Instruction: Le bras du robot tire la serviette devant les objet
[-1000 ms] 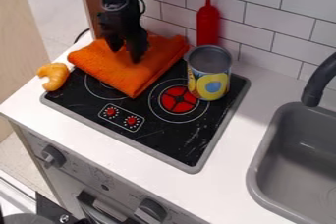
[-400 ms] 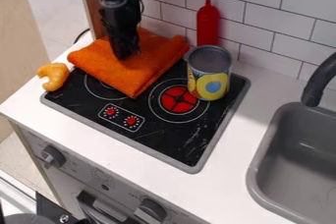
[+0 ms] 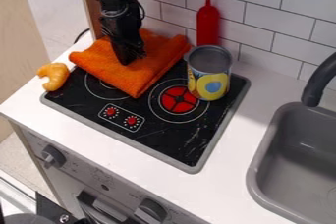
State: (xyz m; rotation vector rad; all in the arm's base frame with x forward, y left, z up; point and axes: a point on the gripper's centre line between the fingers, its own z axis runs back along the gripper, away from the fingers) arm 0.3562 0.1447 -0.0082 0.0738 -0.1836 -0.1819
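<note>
Over there, the end effector (image 3: 128, 60) is clamped on the orange towel (image 3: 148, 73), near the surface's (image 3: 242, 139) back left corner; the can (image 3: 210, 61) nearby wears a yellow-and-blue picture label (image 3: 211, 88).

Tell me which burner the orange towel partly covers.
The burner farther from the sink; the other burner, red in the middle, lies clear of the towel.
</note>
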